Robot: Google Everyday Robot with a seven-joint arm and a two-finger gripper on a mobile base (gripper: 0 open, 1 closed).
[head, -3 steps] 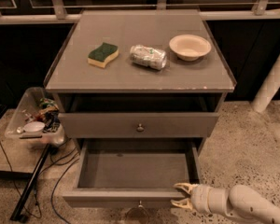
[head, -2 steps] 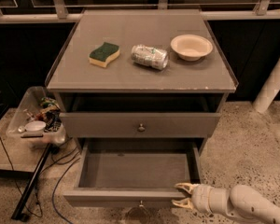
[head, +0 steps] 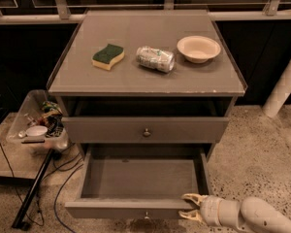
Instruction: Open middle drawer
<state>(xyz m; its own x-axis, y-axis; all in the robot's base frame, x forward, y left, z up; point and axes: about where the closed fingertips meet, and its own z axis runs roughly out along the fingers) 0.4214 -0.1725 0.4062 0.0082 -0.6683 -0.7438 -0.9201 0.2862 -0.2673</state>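
Claw (head: 189,206) spread open, seemingly touching the pulled-out middle drawer (head: 111,209); top drawer (head: 106,129) shut above.

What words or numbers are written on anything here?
The can on the cabinet top: printed label, too blurred to read.
No readable text on the sponge, bowl or middle drawer.
The gripper sits at the open middle drawer's front right corner.

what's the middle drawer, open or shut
Open: middle drawer front stands out from the cabinet. Gripper is by the front of the pulled-out middle drawer.
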